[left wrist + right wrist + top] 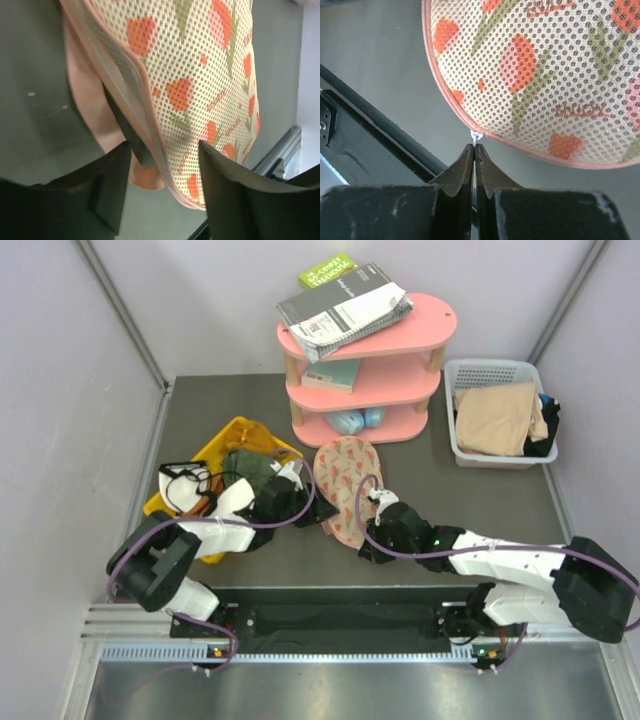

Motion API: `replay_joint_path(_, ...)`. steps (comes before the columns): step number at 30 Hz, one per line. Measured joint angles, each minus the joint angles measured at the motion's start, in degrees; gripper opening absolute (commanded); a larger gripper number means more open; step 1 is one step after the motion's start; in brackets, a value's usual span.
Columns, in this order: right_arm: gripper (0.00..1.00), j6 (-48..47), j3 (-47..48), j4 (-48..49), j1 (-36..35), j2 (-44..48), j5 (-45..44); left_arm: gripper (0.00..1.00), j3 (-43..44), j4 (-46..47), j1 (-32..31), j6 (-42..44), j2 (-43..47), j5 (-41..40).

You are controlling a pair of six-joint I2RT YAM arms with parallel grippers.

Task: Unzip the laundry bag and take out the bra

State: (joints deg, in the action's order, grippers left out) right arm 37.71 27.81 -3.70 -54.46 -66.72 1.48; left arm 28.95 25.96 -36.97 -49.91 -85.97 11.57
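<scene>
Item: laundry bag (345,490) – lying on desk (450,500). L end effector (165,145): fingers apart, straddling bag edge. R end effector (474,147): pinched together on white zip pull (475,135).

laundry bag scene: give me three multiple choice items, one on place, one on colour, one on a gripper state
1. Relative to the pink shelf, the laundry bag lies: A on its top tier; B on the table in front of it; C on its lowest tier.
2. The bag's zip trim is: A pink; B blue; C black.
3. The right gripper is: A wide open; B shut on the zipper pull; C shut, well clear of the bag.

1 B, the top view shows it flat on the table before the shelf.
2 A, the right wrist view shows pink zip edging.
3 B, its fingertips pinch the white pull at the bag's rim.
</scene>
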Motion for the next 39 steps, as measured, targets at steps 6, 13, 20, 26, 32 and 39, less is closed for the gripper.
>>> replay_joint_path(6,0.0,0.0,0.9,2.9,-0.1,-4.6,2.3,0.67,-2.1,-5.5,0.3,0.0,9.5,-3.8)
replay_joint_path(13,0.0,-0.1,5.4,6.2,-1.4,-10.4,4.3,0.67,-8.7,-7.2,-1.0,-3.7,18.4,-5.2)
replay_joint_path(20,0.0,-0.2,8.9,8.6,-2.5,-14.4,5.2,0.59,-12.9,-6.1,-2.6,-7.7,18.5,-5.2)
replay_joint_path(26,0.0,-0.2,9.1,8.9,-2.8,-14.8,5.4,0.15,-12.9,-2.6,-3.0,-9.1,15.9,-5.0)
replay_joint_path(32,0.0,-0.2,9.1,8.9,-2.8,-14.8,5.0,0.0,-12.9,-0.5,-3.3,-9.6,14.0,-4.9)
replay_joint_path(39,0.0,-0.2,9.1,8.7,-2.8,-14.8,4.5,0.0,-12.5,-0.5,-3.3,-9.3,13.8,-5.0)
